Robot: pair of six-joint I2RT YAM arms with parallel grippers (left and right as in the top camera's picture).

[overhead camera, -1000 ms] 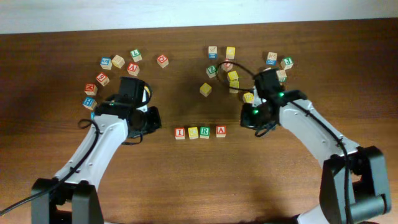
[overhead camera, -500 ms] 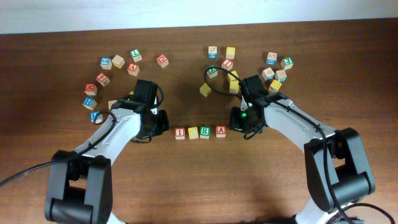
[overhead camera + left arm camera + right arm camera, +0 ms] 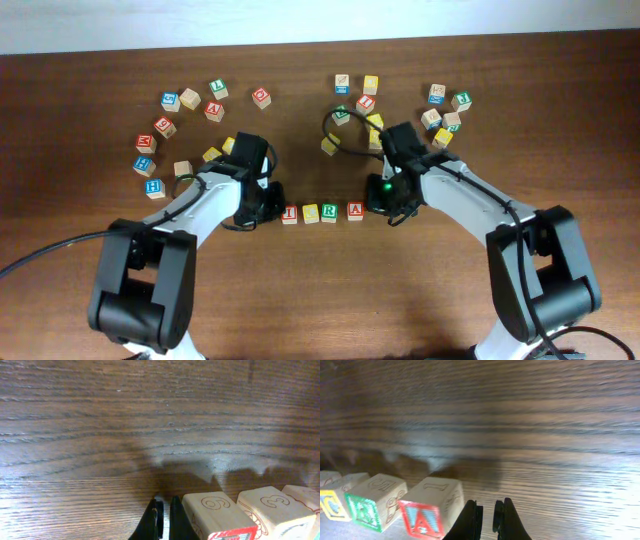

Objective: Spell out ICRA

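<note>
Four letter blocks stand in a row mid-table: the I block [image 3: 289, 213], the yellow C block [image 3: 310, 213], the green R block [image 3: 329, 212] and the red A block [image 3: 355, 210]. My left gripper [image 3: 269, 207] is shut and empty, low on the table, right beside the left side of the I block [image 3: 215, 516]. In the left wrist view its tips [image 3: 163, 516] sit against that block's side. My right gripper [image 3: 379, 203] is shut and empty too, just right of the A block [image 3: 431, 509]. Its tips [image 3: 488, 516] stand close to that block.
Loose letter blocks lie scattered at the back left [image 3: 190, 99], back middle [image 3: 366, 101] and back right [image 3: 442, 118]. A lone yellow block [image 3: 330, 145] sits behind the row. More blocks lie by my left arm [image 3: 153, 186].
Both arms have swung inward and down toward the row. The left gripper came right up to the I block. The right gripper came left toward the A block.
</note>
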